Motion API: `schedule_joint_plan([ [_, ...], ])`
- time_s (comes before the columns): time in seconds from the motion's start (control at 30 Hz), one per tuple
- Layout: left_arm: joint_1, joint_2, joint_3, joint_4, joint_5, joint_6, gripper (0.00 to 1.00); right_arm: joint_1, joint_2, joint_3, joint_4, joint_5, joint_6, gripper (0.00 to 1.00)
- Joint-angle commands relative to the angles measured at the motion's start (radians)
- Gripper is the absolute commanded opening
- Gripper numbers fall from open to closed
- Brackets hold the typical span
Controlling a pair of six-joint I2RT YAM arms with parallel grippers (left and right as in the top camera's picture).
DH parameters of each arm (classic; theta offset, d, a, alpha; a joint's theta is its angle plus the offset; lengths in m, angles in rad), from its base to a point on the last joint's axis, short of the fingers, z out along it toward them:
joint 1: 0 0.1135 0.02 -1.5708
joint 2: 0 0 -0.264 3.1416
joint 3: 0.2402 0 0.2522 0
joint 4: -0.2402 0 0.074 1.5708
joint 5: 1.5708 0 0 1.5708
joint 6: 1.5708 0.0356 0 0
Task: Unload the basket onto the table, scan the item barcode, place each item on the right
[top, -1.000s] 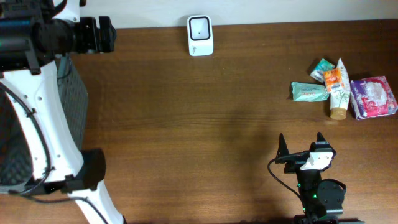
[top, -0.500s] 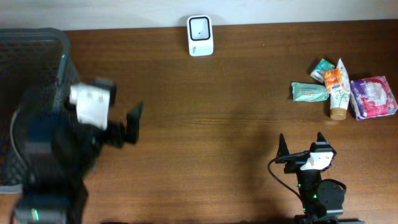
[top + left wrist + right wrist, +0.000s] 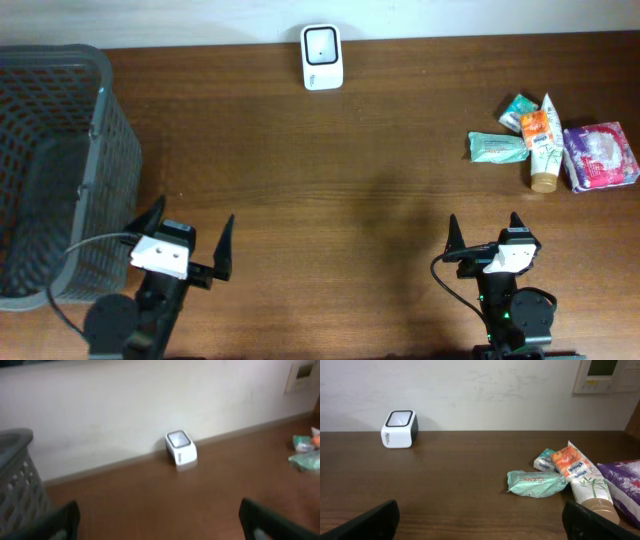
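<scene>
A white barcode scanner [image 3: 322, 57] stands at the back edge of the table, also seen in the left wrist view [image 3: 180, 448] and the right wrist view [image 3: 399, 428]. The items lie in a cluster at the right: a mint-green packet [image 3: 497, 148] [image 3: 536, 483], a white tube with a gold-brown cap, an orange packet lying on it, a purple pack [image 3: 600, 155] and a small teal packet [image 3: 518, 110]. My left gripper [image 3: 193, 215] [image 3: 159, 512] sits open at the front left, holding nothing. My right gripper [image 3: 484, 224] [image 3: 480, 512] sits open at the front right, well short of the items.
A grey mesh basket [image 3: 110, 150] [image 3: 15, 445] stands at the table's left edge, just behind the left arm. A pale wall runs along the back of the table behind the scanner.
The left arm swung from the back left, above the basket, down to the front left of the table. The right arm and the items have not moved.
</scene>
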State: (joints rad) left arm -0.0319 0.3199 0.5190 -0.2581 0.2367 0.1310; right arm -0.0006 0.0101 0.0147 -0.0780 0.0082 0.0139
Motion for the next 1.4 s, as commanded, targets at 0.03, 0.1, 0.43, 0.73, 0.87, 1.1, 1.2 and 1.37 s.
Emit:
schedule_joint_plan([
  [0.03,0.004,-0.092,-0.194,0.187,-0.007,-0.014,0.99,-0.006,-0.006,-0.009,-0.003,0.011,-0.006,0.99],
  [0.1,0.004,-0.124,-0.26,0.234,-0.118,-0.113,0.99,-0.006,-0.006,-0.009,-0.003,0.011,-0.006,0.99],
  [0.43,0.005,-0.179,-0.503,0.475,-0.29,-0.162,0.99,-0.006,-0.006,-0.009,-0.003,0.011,-0.006,0.99],
  [0.73,0.077,-0.312,-0.511,0.207,-0.289,-0.161,0.99,-0.006,-0.006,-0.009,-0.003,0.011,-0.006,0.99],
  [0.87,0.081,-0.315,-0.511,0.178,-0.287,-0.161,0.99,-0.006,-0.006,-0.009,-0.003,0.011,-0.006,0.99],
  [1.1,0.08,-0.315,-0.51,0.173,-0.257,-0.161,0.99,-0.006,-0.006,-0.009,-0.003,0.011,-0.006,0.99],
  [1.2,0.08,-0.315,-0.51,0.174,-0.259,-0.161,0.99,-0.006,-0.006,-0.009,-0.003,0.011,-0.006,0.99],
  [1.37,0.08,-0.315,-0.51,0.175,-0.259,-0.161,0.99,-0.006,-0.006,-0.009,-0.003,0.011,-0.006,0.99],
])
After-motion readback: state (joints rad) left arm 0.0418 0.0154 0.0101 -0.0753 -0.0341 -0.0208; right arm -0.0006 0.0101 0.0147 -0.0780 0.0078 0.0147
